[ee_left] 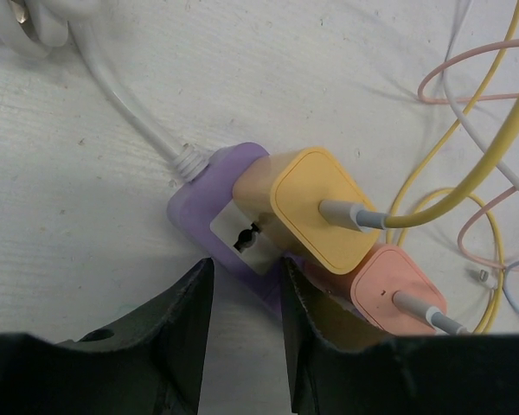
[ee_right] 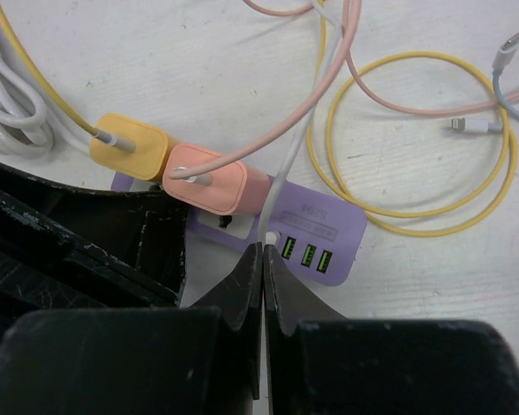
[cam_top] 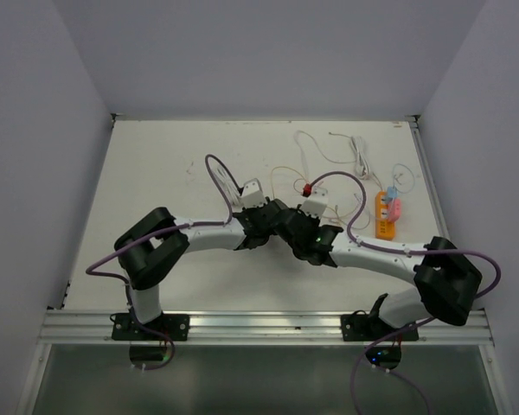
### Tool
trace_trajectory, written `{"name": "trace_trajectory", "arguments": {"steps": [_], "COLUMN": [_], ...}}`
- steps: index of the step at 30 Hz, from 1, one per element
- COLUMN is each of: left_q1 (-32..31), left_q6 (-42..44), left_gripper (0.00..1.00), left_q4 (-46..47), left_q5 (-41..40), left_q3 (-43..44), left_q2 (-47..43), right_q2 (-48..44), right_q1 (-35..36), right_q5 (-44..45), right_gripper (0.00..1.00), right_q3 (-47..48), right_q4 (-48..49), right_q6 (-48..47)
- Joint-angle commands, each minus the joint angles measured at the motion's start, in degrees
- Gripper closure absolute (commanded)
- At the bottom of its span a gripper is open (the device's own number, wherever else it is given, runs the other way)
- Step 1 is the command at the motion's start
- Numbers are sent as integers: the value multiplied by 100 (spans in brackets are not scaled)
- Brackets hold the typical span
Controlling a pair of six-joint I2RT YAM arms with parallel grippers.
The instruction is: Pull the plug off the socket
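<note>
Left arm [cam_top: 209, 232]: white tubular links between bulky black joint housings. Right arm [cam_top: 372, 252]: same build, with a small green lamp [cam_top: 317, 234] lit on its black wrist. Each arm stands on a flat black plate: left base [cam_top: 151, 327], right base [cam_top: 368, 326]. A thin purple cable runs loose along each arm: left cable [cam_top: 209, 164], right cable [cam_top: 498, 275]. A white camera block sits on each wrist: left camera [cam_top: 252, 191], right camera [cam_top: 318, 202]. Left fingers [ee_left: 186, 341] and right fingers [ee_right: 242, 294]: black, matte, scuffed with pale scratches.
</note>
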Motion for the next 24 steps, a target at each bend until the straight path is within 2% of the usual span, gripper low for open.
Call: {"name": "trace_trajectory", "arguments": {"steps": [1, 3, 4, 7, 10, 13, 14, 18, 20, 24], "left_q1": [-191, -191, -191, -191, -191, -191, -191, -191, -191, -199], "left_q6": [111, 137, 138, 199, 339, 533, 585, 788, 867, 964], "left_gripper": [60, 59, 59, 59, 56, 55, 55, 54, 54, 53], "left_q4": [-1390, -1372, -1372, -1372, -1328, -1285, -1284, -1284, -1258, -1232], "left_q5": [351, 316, 298, 263, 219, 131, 105, 78, 52, 104], "left_q3": [-384, -384, -384, -332, -288, -226, -191, -121, -103, -33], "left_q2": [479, 444, 435, 400, 312, 224, 207, 163, 163, 206], "right_q2": [-375, -673, -796, -1367, -1841, -2018, -2010, -1764, -1606, -1202], "right_q1": [24, 24, 24, 6, -46, -151, -161, -511, -933, -1356], "right_q5": [292, 116, 11, -288, -927, -1586, -1720, -2879, -3722, -4454], "right_gripper": [100, 97, 88, 79, 78, 75, 74, 62, 60, 60], "right_q3": [325, 45, -79, -571, -975, -1230, -1309, -1512, -1600, -1469], "right_q4": [-504, -540, -445, 71, 679, 987, 1128, 1698, 1928, 2263], "right_q6": [889, 820, 732, -109, -1916, -2728, -3314, -4145, -4322, -4804]}}
